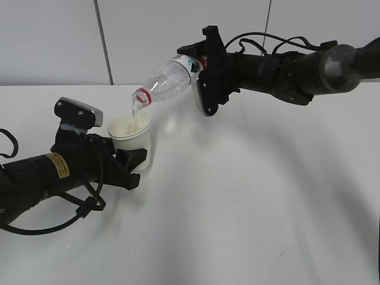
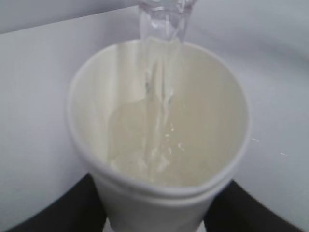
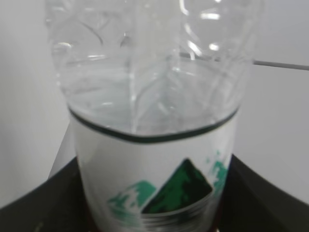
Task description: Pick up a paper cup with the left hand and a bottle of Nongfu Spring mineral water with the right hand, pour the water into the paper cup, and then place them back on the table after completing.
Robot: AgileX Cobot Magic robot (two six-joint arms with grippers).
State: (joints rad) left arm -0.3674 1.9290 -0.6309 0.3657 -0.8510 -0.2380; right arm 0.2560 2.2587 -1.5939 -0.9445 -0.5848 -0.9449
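Observation:
My left gripper [image 1: 132, 159], the arm with the yellow sticker, is shut on a white paper cup [image 1: 133, 138] and holds it upright just above the table [image 1: 249, 196]. My right gripper [image 1: 199, 74] is shut on a clear Nongfu Spring bottle [image 1: 169, 80] with a white and green label, tilted neck-down to the left over the cup. A stream of clear water [image 1: 136, 110] falls from the bottle's red-ringed mouth into the cup. In the left wrist view the cup [image 2: 159, 193] holds water [image 2: 159, 140] in its bottom. In the right wrist view the bottle [image 3: 154, 159] fills the frame.
A grey wall with a vertical seam [image 1: 104, 41] stands behind the white table. Looping black cables [image 1: 65, 219] hang from the left arm above the tabletop.

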